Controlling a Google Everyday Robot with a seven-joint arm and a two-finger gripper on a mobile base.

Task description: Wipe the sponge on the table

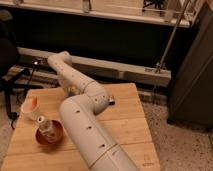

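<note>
The light wooden table point(125, 125) fills the lower half of the camera view. The sponge is hidden or out of view. My white arm point(87, 125) rises from the bottom edge across the table's middle, bends at an elbow point(96, 97), and runs up-left to a rounded end point(59, 59) over the table's far left edge. My gripper does not show; it lies below that far end of the arm.
A red bowl point(49, 135) with a small clear bottle point(46, 125) in it sits front left. Behind it stands a white cup point(31, 108) holding something orange. A small dark bar point(111, 101) lies right of the elbow. Dark window wall and a rail run behind.
</note>
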